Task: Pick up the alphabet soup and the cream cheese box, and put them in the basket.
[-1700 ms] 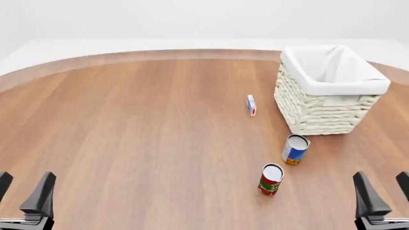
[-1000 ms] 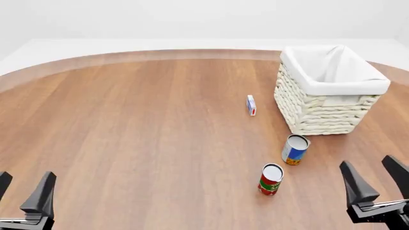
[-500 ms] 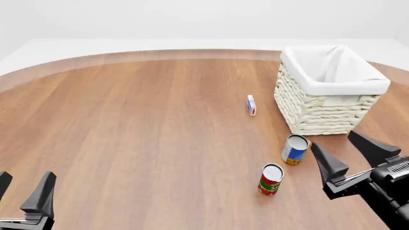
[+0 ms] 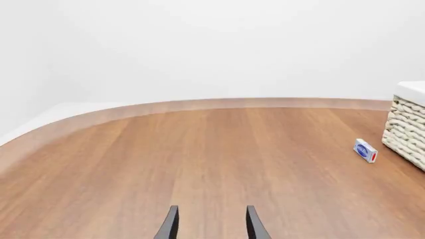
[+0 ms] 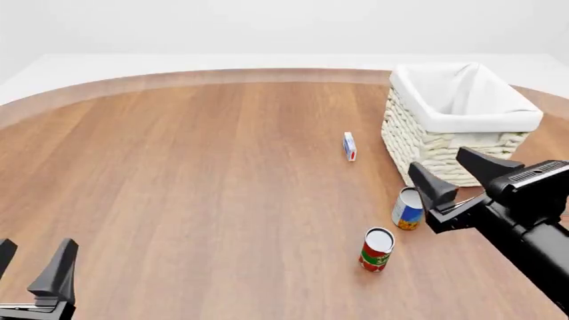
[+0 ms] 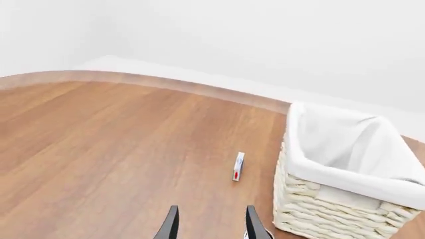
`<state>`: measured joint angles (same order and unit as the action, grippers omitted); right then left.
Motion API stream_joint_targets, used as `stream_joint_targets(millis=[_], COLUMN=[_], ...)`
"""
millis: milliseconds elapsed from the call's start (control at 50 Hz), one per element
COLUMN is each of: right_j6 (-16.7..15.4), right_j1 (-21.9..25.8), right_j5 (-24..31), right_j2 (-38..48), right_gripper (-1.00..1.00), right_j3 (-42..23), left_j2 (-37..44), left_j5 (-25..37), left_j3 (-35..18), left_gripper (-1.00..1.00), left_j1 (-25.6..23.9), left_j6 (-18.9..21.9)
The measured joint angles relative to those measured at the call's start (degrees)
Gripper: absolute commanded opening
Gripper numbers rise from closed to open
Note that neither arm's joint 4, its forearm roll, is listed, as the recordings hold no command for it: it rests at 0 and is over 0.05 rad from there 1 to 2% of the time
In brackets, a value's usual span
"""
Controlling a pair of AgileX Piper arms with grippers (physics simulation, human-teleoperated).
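The alphabet soup (image 5: 407, 209) stands upright in front of the basket (image 5: 425, 145), its blue and yellow-orange label showing. My right gripper (image 5: 442, 164) is open and empty, above and just right of the soup can, not touching it. The cream cheese box (image 5: 350, 145) stands on its edge left of the basket; it also shows in the right wrist view (image 6: 238, 166) and the left wrist view (image 4: 365, 150). My left gripper (image 5: 34, 259) is open and empty at the near left edge. A sliver of the can's top (image 6: 260, 234) shows beside my right fingers (image 6: 251, 224).
A red and green can (image 5: 377, 249) stands upright in front of the soup can, close to it. The basket's white liner (image 6: 345, 149) is open at the top. The basket wall (image 4: 406, 133) is at the left wrist view's edge.
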<state>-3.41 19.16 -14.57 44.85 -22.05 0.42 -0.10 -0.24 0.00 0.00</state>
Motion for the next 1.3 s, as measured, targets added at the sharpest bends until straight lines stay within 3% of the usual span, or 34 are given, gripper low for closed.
stream_joint_targets(millis=[340, 840, 1300], right_j6=[1.4, 0.2, -0.2], right_j1=[-0.1, -1.9, -2.3], right_j5=[2.3, 7.7, 9.2], right_j2=[8.5, 20.0, 30.6], right_gripper=[1.00, 1.00, 1.00], right_j3=[-8.6, -21.7, -31.1], left_j2=[0.0, 0.0, 0.0], left_j5=[0.0, 0.0, 0.0], left_j3=[0.0, 0.0, 0.0], left_gripper=[1.00, 1.00, 1.00], left_j1=[0.0, 0.0, 0.0], left_j6=[0.0, 0.0, 0.0])
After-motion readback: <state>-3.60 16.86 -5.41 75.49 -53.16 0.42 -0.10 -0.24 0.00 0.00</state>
